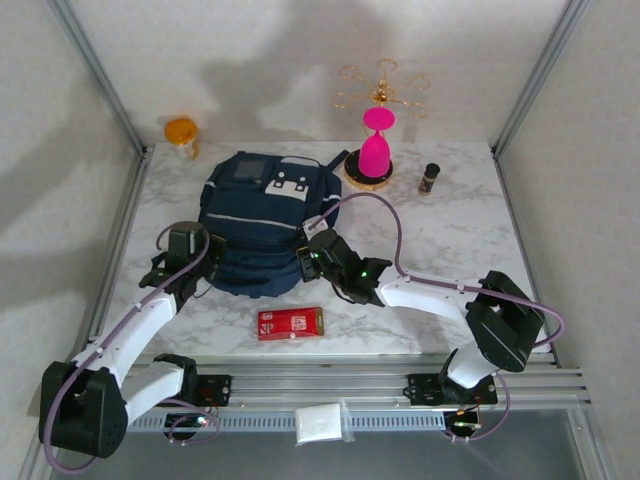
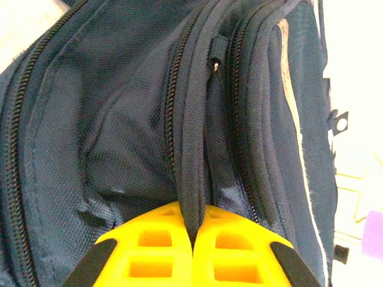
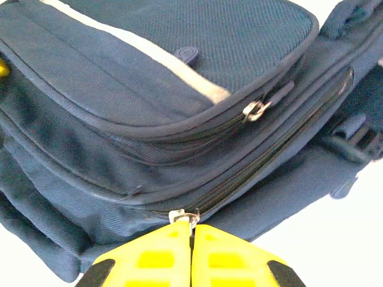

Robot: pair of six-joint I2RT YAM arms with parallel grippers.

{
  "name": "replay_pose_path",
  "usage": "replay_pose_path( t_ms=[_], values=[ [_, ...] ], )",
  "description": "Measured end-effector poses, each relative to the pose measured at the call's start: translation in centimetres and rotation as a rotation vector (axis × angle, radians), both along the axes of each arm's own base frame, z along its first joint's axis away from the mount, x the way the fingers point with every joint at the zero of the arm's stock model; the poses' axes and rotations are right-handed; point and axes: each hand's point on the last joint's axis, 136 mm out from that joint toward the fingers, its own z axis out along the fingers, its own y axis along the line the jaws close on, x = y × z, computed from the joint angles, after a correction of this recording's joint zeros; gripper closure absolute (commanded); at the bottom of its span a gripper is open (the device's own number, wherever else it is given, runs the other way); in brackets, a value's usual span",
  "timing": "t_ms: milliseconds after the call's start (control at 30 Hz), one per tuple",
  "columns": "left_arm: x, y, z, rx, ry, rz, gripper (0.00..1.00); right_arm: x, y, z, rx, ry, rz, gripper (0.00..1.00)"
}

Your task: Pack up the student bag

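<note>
The student bag (image 1: 255, 220), a large navy backpack with white front patches, lies flat in the middle of the marble table. At the bag's left side, my left gripper (image 1: 208, 258) (image 2: 194, 224) is shut on a navy fabric ridge (image 2: 192, 143) running between two zipper lines. A dark zipper pull (image 2: 215, 55) sits farther up that ridge. My right gripper (image 1: 312, 257) (image 3: 191, 226) is at the bag's near right corner, shut on the silver zipper pull (image 3: 183, 216) of the main zipper (image 3: 269, 149), which looks closed. The front pocket's pull (image 3: 256, 109) hangs free.
A red flat box (image 1: 291, 323) lies on the table just in front of the bag. To the right of the bag stand a pink goblet on a round base (image 1: 375, 145) and a small dark bottle (image 1: 430, 177), and behind it an orange object (image 1: 181, 132). A white packet (image 1: 320, 423) rests on the front rail.
</note>
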Motion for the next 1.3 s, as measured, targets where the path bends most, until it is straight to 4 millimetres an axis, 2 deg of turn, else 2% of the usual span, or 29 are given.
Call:
replay_pose_path(
  t_ms=[33,100,133,200,267,300,400,533,633,667,767,867,1000,1167,1300],
  values=[
    [0.0,0.2,0.0,0.006,0.003,-0.010,0.92,0.0,0.3,0.1,-0.001,-0.006,0.009,1.00],
    [0.0,0.4,0.1,0.020,0.002,-0.031,0.65,-0.2,0.9,0.2,-0.004,-0.018,0.025,1.00],
    [0.0,0.5,0.3,0.029,-0.004,-0.034,0.55,-0.3,1.0,0.2,-0.004,-0.019,0.029,1.00],
    [-0.3,0.2,1.5,0.038,-0.040,-0.035,0.48,-0.3,1.2,0.1,-0.001,-0.020,0.033,1.00],
    [-1.0,-1.2,3.2,0.009,-0.116,-0.058,0.40,-0.3,1.3,0.1,0.003,-0.022,0.035,1.00],
    [-1.5,-2.2,3.8,-0.019,-0.150,-0.078,0.40,-0.3,1.4,0.1,0.005,-0.023,0.035,1.00],
    [-3.1,-5.8,3.7,-0.103,-0.175,-0.144,0.41,-0.3,1.6,-0.1,0.011,-0.022,0.042,1.00],
    [-4.1,-9.8,1.7,-0.168,-0.121,-0.202,0.43,-0.4,1.5,-0.3,0.010,-0.021,0.043,1.00],
    [-3.4,-11.2,0.1,-0.174,-0.074,-0.189,0.53,-0.4,1.5,-0.3,0.012,-0.026,0.044,1.00],
    [-3.1,-11.4,-0.5,-0.166,-0.058,-0.174,0.60,-0.4,1.5,-0.4,0.007,-0.028,0.046,1.00],
    [-2.3,-10.9,-1.7,-0.132,-0.031,-0.123,0.80,-0.4,1.2,-0.8,-0.015,-0.038,0.050,1.00],
    [-1.8,-10.4,-1.7,-0.110,-0.028,-0.094,1.00,-0.3,0.8,-1.2,-0.039,-0.061,0.051,1.00],
    [-1.7,-9.5,-1.2,-0.106,-0.035,-0.095,1.00,0.6,0.2,-1.2,-0.048,-0.099,0.043,1.00],
    [-1.4,-7.2,0.0,-0.108,-0.056,-0.115,1.00,2.7,0.0,0.2,0.000,-0.168,0.052,1.00],
    [-1.8,-5.5,0.6,-0.066,-0.066,-0.130,1.00,4.9,-0.4,-0.1,-0.001,-0.189,0.036,1.00]
  ],
)
